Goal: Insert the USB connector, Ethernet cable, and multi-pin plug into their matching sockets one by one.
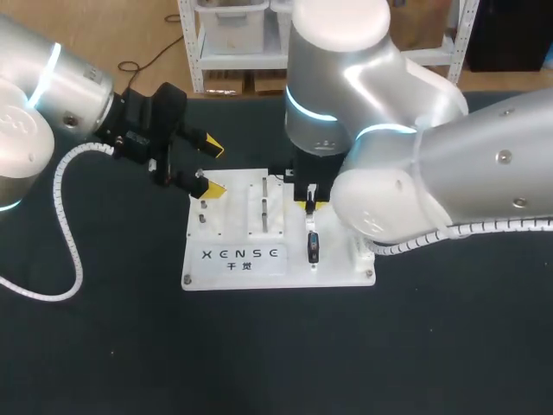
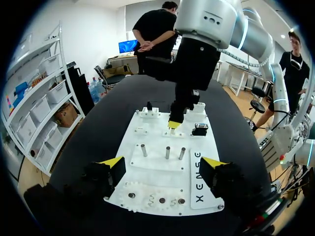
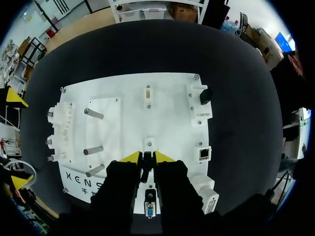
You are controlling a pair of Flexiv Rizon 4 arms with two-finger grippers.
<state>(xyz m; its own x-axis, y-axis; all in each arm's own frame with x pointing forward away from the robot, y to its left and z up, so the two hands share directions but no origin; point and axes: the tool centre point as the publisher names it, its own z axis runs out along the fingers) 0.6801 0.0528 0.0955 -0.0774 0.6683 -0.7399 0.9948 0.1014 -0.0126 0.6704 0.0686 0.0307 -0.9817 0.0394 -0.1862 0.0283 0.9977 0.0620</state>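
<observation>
The table [image 1: 104, 346] carries a white board [image 1: 233, 268], and the main risk lies there. The board seems to rest loose. If the right arm pushes down off-centre, the board may slide or tip, and nothing holds it.

The left gripper [image 1: 212, 169] hangs over the board's far left corner with its fingers spread wide and nothing between them. It touches nothing, so it gives no bracing.

The right gripper [image 3: 147, 158] stands over the board's right half, pointing straight down. Its yellow tips pinch a narrow dark piece from two sides. I cannot tell which connector [image 3: 146, 167] this is.

The connector stands upright over the board. I cannot tell whether it has entered its white socket [image 3: 149, 143]. If it is slightly off to one side or twisted, it would catch on the socket's rim. Further pressure could then make it slip in the fingers or bend.

The fingers hide most of the connector. Only a slim black strip shows, and its front end cannot be seen.

A dark plug [image 3: 150, 207] with a bluish face lies just near of the gripper, close enough for the fingers to catch it.
</observation>
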